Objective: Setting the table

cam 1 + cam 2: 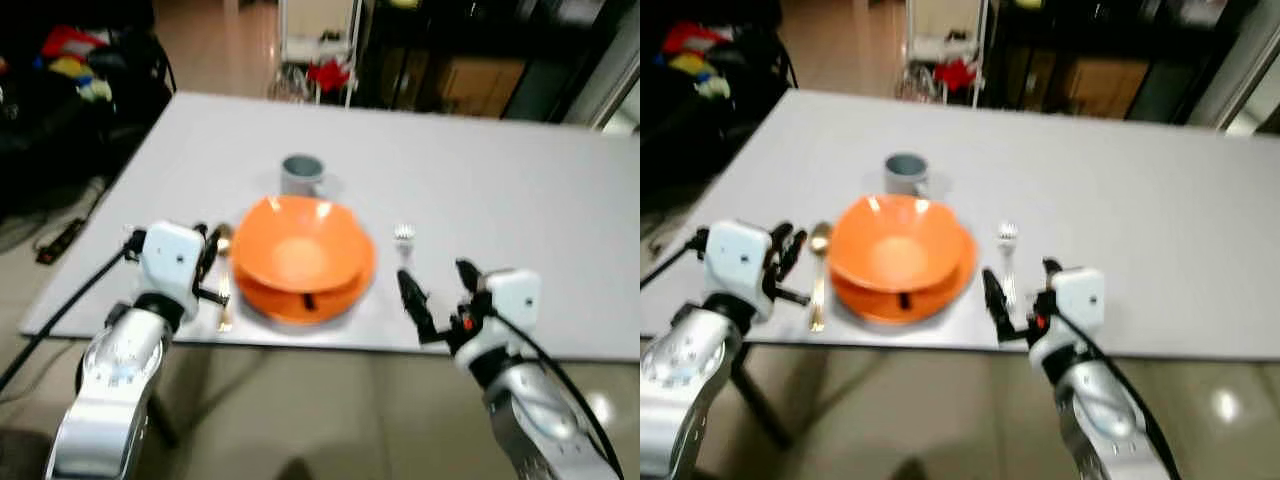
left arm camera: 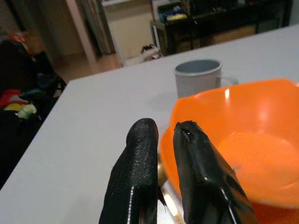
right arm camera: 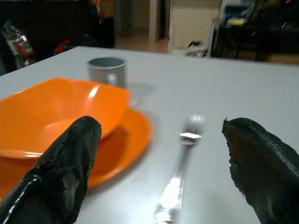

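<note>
right end effector point(image 1: 1015, 292): nearest the camera, at the counter's near edge, fingers spread wide and empty; in the right wrist view the fork lies on the counter between the two fingers, apart from both.
left end effector point(image 2: 161, 168): at the near left edge beside the bowl, fingers nearly pressed together with a thin gap; a bit of shiny metal shows at their base in the left wrist view, most likely the spoon, but i cannot tell whether they touch or pinch it.
fork point(image 1: 1007, 262): flat on the counter just right of the plate, tines pointing away from the robot.
spoon point(image 1: 818, 275): gold-coloured, flat on the counter just left of the plate, its rounded end away from the robot.
bowl point(image 1: 895, 245): orange, upright, sitting on the plate, empty as far as can be seen.
plate point(image 1: 945, 288): orange, near the counter's near edge, between spoon and fork.
mug point(image 1: 905, 173): grey, upright, just behind the bowl.
counter point(image 1: 1120, 200): pale grey, wide, bare beyond the place setting.
done so far: judging by the layout, one place looks set, with plate, bowl, mug, spoon and fork all in sensible spots.
left to do: no knife or napkin is laid, so at most small additions or straightening the fork; otherwise the task seems close to finished.
blur: the head views are soft, so fine detail is uncertain.
</note>
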{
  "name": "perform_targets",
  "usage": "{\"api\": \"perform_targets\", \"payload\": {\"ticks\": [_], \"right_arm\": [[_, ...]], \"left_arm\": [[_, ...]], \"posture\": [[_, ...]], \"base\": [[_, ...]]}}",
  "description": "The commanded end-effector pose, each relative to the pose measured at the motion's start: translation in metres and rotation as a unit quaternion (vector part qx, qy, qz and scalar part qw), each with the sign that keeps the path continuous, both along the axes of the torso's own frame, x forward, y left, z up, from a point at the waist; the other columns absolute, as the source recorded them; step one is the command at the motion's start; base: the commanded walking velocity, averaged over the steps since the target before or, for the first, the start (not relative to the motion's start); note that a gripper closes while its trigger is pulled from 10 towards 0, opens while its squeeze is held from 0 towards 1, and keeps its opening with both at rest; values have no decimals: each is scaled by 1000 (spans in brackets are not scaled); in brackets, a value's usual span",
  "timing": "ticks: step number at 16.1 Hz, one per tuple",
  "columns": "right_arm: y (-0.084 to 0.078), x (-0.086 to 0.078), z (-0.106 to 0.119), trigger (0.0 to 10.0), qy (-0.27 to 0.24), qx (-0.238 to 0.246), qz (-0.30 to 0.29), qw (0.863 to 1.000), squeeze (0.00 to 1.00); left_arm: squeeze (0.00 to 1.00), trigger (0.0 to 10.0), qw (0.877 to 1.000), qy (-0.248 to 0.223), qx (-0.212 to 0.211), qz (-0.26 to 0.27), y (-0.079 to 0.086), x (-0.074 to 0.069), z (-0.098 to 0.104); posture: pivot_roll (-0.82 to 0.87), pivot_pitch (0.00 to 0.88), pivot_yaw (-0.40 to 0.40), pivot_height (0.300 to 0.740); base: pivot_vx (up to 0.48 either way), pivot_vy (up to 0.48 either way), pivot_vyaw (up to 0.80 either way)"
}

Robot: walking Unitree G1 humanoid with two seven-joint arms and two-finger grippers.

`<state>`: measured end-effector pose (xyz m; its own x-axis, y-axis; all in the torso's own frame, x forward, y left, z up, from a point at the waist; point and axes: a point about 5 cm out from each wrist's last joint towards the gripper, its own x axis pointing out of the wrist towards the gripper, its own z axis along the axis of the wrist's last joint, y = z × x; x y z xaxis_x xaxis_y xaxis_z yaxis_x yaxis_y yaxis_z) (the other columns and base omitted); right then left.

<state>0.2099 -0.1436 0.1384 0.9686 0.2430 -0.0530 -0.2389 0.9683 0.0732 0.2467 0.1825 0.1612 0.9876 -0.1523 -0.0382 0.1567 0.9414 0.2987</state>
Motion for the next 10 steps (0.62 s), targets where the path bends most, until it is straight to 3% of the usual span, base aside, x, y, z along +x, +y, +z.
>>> {"api": "perform_targets", "payload": {"ticks": [1,9,10], "right_arm": [[-8,0,0,10000,2,-3,-25,1000,0],[-6,1,-3,10000,3,-24,-4,1000,0],[-7,0,-2,10000,1,-26,0,1000,0]], "left_arm": [[0,10000,1000,-1,-11,-2,-7,-1,2],[0,10000,1000,1,-26,-6,-12,3,3],[0,10000,999,4,-32,-7,-14,2,2]], "posture": [[59,0,-50,740],[47,0,-33,740],[47,0,-37,740]], "base": [[0,-480,0],[0,-480,0],[0,0,800]]}}
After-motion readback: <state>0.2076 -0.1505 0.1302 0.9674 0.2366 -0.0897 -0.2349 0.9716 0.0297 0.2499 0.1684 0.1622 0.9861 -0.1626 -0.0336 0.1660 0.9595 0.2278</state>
